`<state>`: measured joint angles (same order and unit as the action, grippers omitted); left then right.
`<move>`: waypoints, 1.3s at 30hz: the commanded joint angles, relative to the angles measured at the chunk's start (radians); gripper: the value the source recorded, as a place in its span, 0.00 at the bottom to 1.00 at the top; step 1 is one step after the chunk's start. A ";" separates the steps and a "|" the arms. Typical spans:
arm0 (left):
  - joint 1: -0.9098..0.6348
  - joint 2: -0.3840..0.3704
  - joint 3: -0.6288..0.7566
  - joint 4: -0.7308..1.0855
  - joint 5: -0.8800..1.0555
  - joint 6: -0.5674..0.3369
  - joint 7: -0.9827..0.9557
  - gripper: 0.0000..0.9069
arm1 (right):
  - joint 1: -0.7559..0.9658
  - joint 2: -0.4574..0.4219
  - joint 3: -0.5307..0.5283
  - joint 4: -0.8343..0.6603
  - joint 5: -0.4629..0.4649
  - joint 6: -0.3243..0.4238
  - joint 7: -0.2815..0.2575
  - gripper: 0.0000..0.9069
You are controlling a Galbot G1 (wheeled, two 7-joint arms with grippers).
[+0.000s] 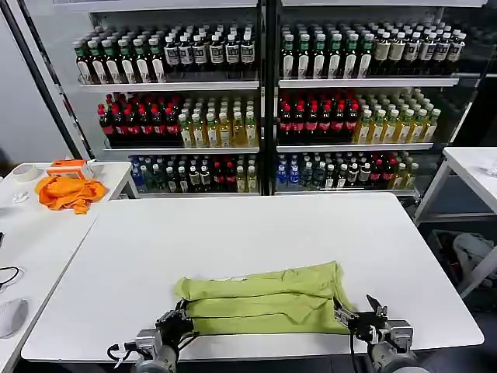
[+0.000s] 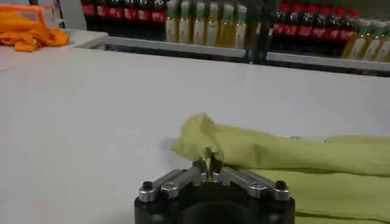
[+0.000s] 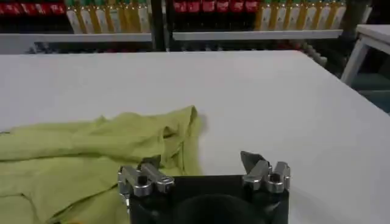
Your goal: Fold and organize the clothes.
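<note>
Head view, folded T-shirt [image 1: 268, 299] on table [image 1: 233, 233], no readable labels

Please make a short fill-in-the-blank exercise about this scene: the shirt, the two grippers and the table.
1. The T-shirt on the white table is folded into a long band of lime ____ colour.
2. The left gripper is ____ on a corner of the T-shirt.
3. The right gripper has its fingers ____, at the shirt's other end.
4. The orange cloth lies on the side table to the robot's ____.

Missing words: yellow-green; shut; open; left
</note>
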<state>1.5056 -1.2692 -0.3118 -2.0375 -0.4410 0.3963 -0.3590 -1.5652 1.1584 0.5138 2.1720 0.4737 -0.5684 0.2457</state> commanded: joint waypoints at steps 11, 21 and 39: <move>0.027 0.011 -0.068 -0.042 -0.281 0.031 0.126 1.00 | -0.001 -0.009 0.009 -0.006 0.001 0.003 -0.003 1.00; -0.023 -0.025 -0.082 0.007 -0.355 0.026 0.123 1.00 | 0.000 -0.002 -0.001 -0.010 -0.002 0.003 -0.001 1.00; -0.010 -0.058 -0.052 0.059 -0.327 -0.037 0.068 0.06 | -0.012 0.006 -0.011 -0.002 -0.013 0.008 -0.003 1.00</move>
<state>1.4855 -1.3170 -0.3692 -2.0037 -0.7564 0.3737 -0.2769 -1.5747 1.1632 0.5026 2.1687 0.4612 -0.5613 0.2434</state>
